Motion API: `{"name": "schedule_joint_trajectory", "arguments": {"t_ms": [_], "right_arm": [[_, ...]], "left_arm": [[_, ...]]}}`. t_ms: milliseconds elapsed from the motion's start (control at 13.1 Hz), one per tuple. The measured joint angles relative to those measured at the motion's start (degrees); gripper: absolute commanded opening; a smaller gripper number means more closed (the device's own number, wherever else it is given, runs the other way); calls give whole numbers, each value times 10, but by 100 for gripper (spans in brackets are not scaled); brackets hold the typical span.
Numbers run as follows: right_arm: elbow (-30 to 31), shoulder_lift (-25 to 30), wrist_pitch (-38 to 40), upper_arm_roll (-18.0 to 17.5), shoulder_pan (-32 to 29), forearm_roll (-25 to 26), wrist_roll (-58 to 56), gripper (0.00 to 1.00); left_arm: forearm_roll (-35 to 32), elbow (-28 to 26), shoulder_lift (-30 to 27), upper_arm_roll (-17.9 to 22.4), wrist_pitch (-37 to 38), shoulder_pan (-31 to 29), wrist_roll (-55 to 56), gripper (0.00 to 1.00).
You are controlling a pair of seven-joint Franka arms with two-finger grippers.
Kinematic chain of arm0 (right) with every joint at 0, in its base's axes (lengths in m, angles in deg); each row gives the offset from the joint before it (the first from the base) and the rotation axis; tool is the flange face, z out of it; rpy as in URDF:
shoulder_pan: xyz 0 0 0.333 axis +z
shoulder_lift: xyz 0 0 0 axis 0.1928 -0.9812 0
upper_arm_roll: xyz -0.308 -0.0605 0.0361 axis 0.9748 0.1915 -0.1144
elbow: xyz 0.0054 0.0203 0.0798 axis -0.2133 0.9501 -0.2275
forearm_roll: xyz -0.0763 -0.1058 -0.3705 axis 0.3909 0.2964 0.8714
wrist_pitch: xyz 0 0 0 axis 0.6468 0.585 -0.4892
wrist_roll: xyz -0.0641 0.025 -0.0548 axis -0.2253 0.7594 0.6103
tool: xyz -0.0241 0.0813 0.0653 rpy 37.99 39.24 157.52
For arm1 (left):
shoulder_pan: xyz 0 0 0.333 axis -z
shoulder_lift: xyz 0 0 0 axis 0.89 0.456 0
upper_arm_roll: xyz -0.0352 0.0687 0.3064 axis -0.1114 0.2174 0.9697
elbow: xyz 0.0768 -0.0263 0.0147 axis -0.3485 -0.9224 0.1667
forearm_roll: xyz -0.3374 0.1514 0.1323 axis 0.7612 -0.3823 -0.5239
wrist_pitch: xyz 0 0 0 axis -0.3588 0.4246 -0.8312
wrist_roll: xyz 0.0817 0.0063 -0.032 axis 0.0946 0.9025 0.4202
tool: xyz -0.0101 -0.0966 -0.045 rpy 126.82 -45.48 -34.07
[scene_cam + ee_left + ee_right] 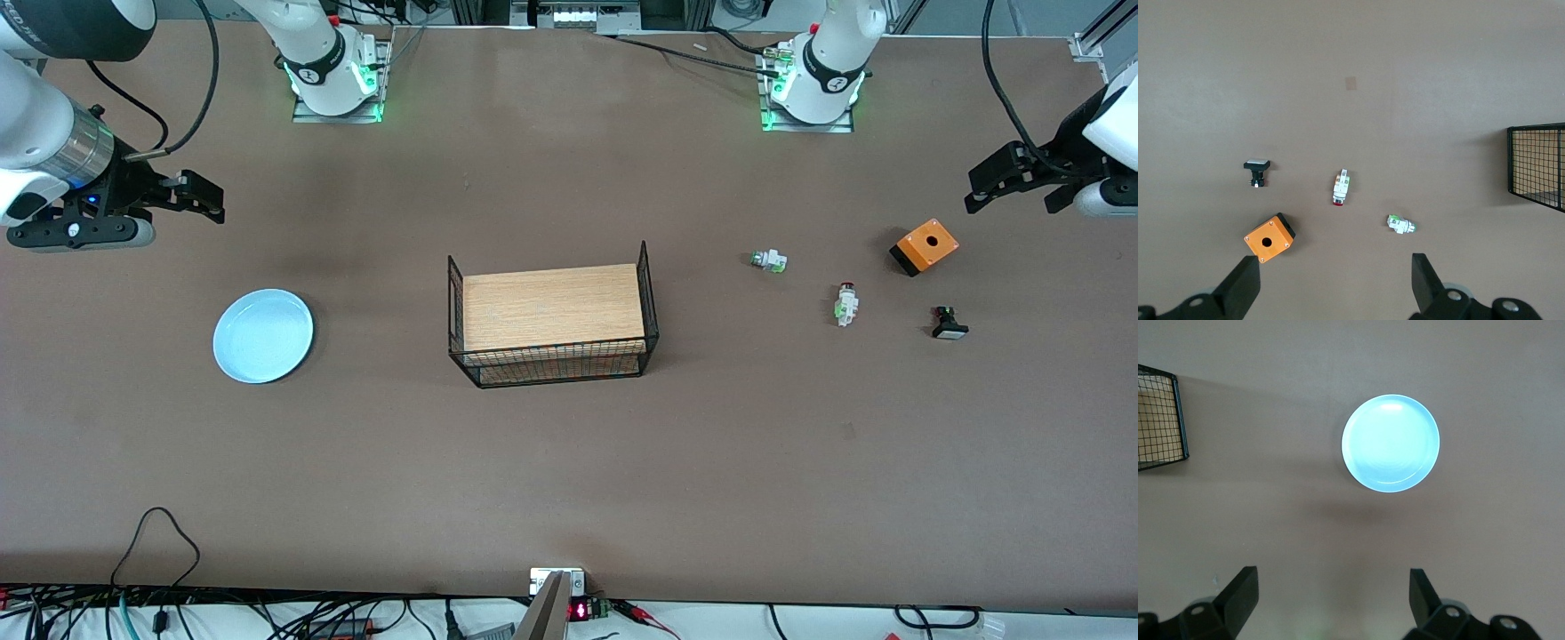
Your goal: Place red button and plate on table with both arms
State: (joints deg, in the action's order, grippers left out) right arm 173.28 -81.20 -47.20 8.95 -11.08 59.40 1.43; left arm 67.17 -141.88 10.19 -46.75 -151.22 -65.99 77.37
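From across the table, the light blue plate (263,335) lies toward the right arm's end, the red button (846,304) toward the left arm's. Left gripper (1331,285) hangs spread; beside the red button lies the green-capped switch (1401,225), easily grabbed instead. Right gripper (1331,597) is spread too; the glossy rim could slip.

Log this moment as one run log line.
left gripper: open, over table above orange box | right gripper: open, above plate | red button: on table, untouched
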Motion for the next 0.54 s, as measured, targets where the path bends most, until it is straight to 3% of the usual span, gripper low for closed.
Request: {"name": "schedule_joint_trajectory", "arguments": {"t_ms": [536], "right_arm": [[-63, -32, 64, -2, 1, -1, 29, 100]], "left_arm": [[0, 0, 1, 0, 0, 0, 0, 100]]}}
